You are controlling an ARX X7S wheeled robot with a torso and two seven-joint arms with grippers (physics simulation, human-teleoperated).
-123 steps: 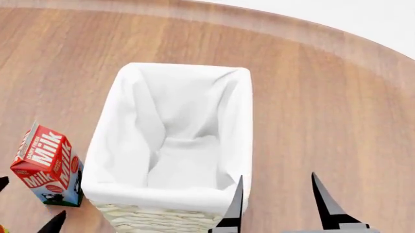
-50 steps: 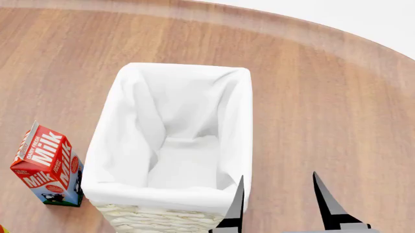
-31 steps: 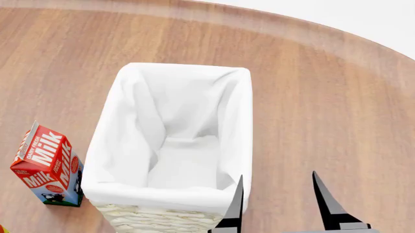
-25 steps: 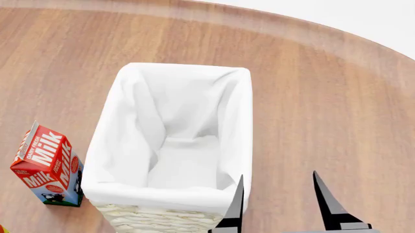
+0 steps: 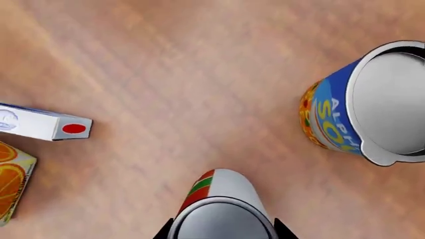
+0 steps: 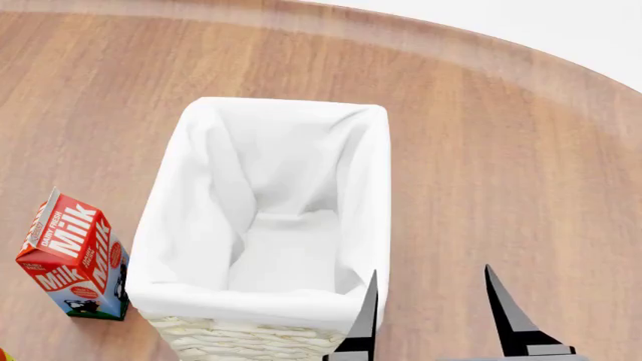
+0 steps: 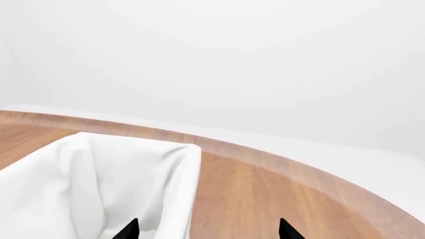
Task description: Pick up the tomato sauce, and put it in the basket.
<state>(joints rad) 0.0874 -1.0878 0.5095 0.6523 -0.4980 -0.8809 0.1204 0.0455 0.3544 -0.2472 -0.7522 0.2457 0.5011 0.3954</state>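
Wood table (image 6: 501,150) runs under everything, pale brown, its rounded far edge meeting a plain white backdrop.

Nearest me, much is cut off. My left gripper (image 5: 222,235) shows only in its wrist view, as two dark tips at the frame's edge, one on either side of the sauce (image 5: 219,211). The can stands between them, grey top toward the camera, a strip of red, green and white label showing. Whether my left fingers press its sides or merely flank it, I cannot tell; the contact lies outside the frame. The head view shows neither that arm nor the can.

Near the sauce on the same wood stand a blue-and-orange can (image 5: 371,104), well apart from it, a white box (image 5: 43,123) with a red dot, and an orange carton (image 5: 10,181), both cropped.

My right gripper (image 6: 429,316) hangs at the near edge of the head view, its two black fingers (image 6: 507,312) spread wide, nothing between them, pointing away from me. The left finger sits just beside the basket's (image 6: 201,338) near right corner.

A milk carton (image 6: 75,259) stands tilted just left of the basket. Only a band of wicker shows at the basket's near side; white lining hides the rest.
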